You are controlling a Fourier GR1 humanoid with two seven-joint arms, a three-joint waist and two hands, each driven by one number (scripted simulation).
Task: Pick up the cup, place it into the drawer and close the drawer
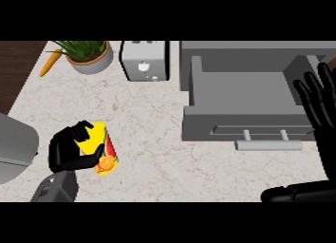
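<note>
Yellow cup (100, 140) w/ a fruit print lies tilted in the head view, at the lower left of the marbled worktop (150, 156). Left hand (66, 153) has fingers & thumb curled round it from the left, hiding approx. half the body. Can't tell whether the cup is lifted or touching the worktop. The grasp is on the cup's side, prob. so it can be carried across w/o re-grasping. Grey drawer (220, 118) stands open, pulled towards the robot, well apart from the cup to the right; cup not in it yet. Its bar handle (269, 145) on the front wall faces the robot, handy for the push shut later. Right hand (323, 107) shows at the right edge, beside the drawer's right wall, fingers straight & up, holding nothing, i.e. resting. At the back: toaster (146, 59), potted plant (90, 54), carrot (50, 61), none between cup & drawer. Judgement: pick-up step in hand; carry, place & close are to come. The next move needs the cup raised over the drawer's front wall.
</note>
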